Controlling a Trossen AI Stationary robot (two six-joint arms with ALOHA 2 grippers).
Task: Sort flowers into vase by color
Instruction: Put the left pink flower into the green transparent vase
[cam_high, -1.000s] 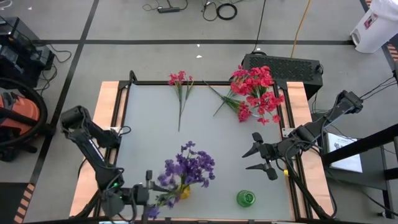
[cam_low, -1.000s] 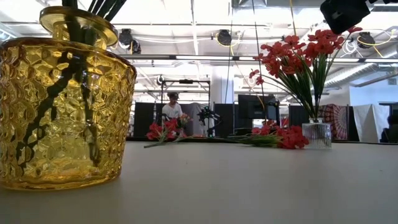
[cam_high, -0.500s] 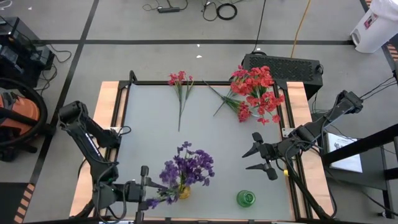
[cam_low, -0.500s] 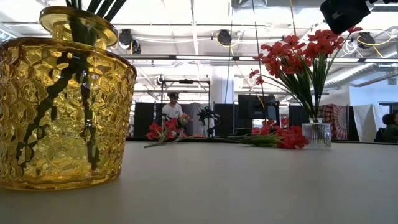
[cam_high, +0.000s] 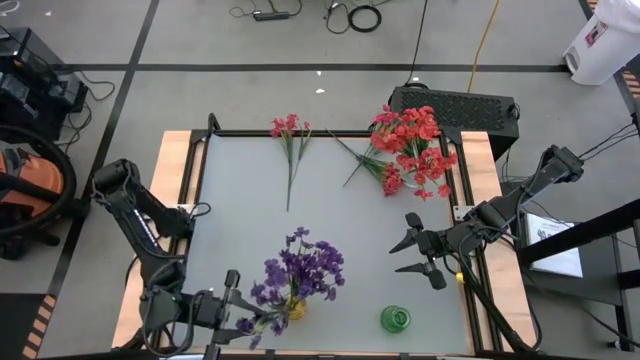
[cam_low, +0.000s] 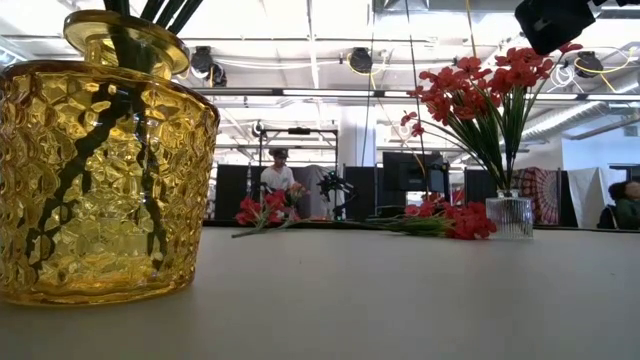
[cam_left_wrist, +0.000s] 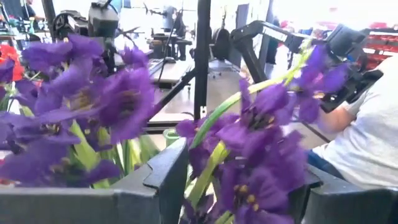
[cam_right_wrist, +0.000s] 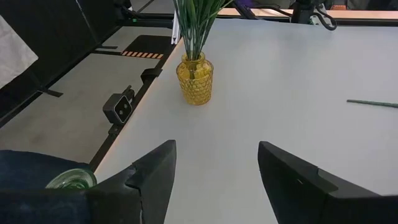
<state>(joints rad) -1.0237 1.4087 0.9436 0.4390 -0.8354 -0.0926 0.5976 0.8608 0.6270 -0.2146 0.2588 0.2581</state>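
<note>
I see purple flowers (cam_high: 300, 272) in yellow vase (cam_high: 295, 308) at 6 o'clock, red flowers (cam_high: 415, 140) in clear vase (cam_low: 511, 217) at 1, green vase (cam_high: 395, 319) empty; left gripper (cam_high: 222, 310) spread beside the purple, right gripper (cam_high: 412, 255) spread, holding nothing.

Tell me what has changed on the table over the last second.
The left gripper drew back from the purple flowers in the yellow glass vase, toward the table's left front corner, jaws open and empty. The right gripper stayed hovering open at the right edge; the red flower sprigs, the red bunch in the clear vase and the green vase did not move.
</note>
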